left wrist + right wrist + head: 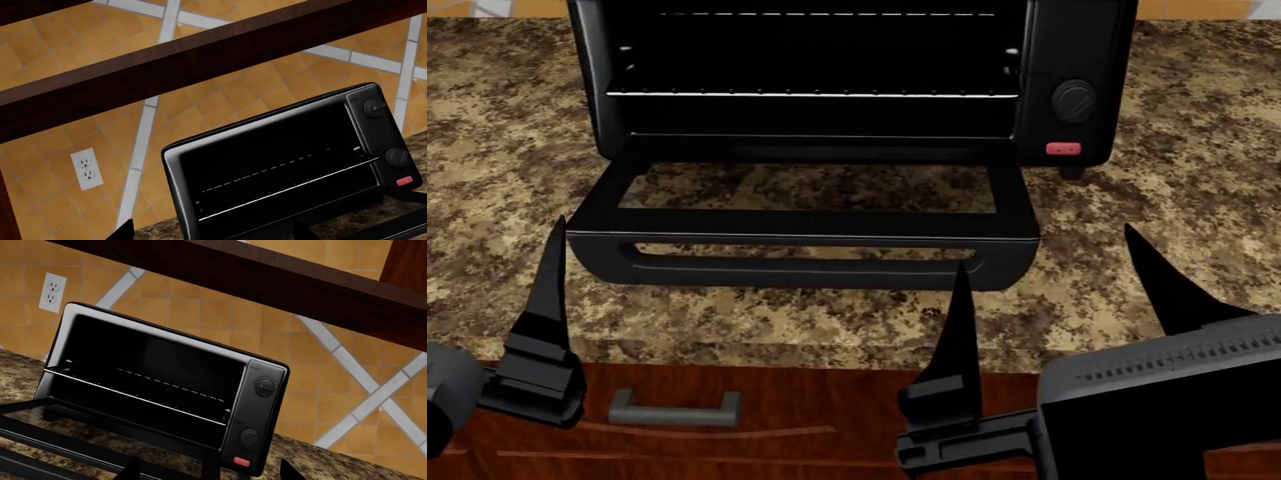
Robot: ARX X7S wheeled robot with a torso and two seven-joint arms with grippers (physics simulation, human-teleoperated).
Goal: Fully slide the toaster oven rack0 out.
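Rack0 (814, 93), seated inside toaster oven (1074, 60) behind lowered door (807, 245), should be hooked by its silvery front bar and drawn straight nearward; right gripper (1054, 300) spread and empty, left gripper (554, 290) state cannot be told.

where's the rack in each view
Head: rack at top centre, inside the oven.
Left wrist: rack low in the cavity, right of the outlet.
Right wrist: rack lower left, inside the cavity.
Shared landmark: the red button on the oven's panel.

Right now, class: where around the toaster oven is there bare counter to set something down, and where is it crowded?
Bare granite counter lies left of the toaster oven and right of it. The front is crowded: the lowered door covers it, nearly to the counter edge.
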